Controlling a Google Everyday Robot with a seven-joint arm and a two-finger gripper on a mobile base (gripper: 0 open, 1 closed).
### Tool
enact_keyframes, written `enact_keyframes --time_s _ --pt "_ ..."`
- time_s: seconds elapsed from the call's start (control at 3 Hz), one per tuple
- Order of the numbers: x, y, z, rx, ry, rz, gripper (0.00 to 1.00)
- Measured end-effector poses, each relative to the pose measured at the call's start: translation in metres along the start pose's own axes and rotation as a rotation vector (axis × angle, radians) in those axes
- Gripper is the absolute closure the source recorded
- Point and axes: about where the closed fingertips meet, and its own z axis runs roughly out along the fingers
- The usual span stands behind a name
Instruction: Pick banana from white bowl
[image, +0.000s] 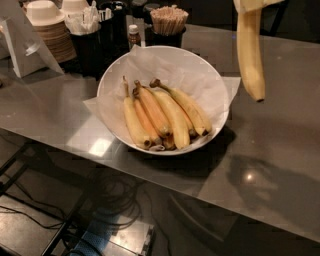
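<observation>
A long yellow banana (250, 55) hangs straight down at the top right, dark tip at the bottom, well above the table and to the right of the white bowl (112, 82). My gripper (252, 5) is at the top edge and is shut on the banana's upper end; most of the gripper is out of view. The bowl is lined with crinkled white paper (170, 67) and holds several more yellow bananas (165, 117) lying side by side.
The bowl sits on a grey reflective table (280, 150). Behind it stand a stack of paper bowls (47, 27), a dark holder with napkins (92, 35), a small bottle (133, 36) and a cup of wooden stirrers (169, 21). Cables lie on the floor below.
</observation>
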Motion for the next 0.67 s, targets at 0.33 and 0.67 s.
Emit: enact_keyframes --time_s 0.33,0.67 --pt "0.0017 0.0344 -0.0390 -0.015 -0.058 -0.086 1.00" --pt "0.0017 0.0344 -0.0390 -0.014 -0.058 -0.086 1.00"
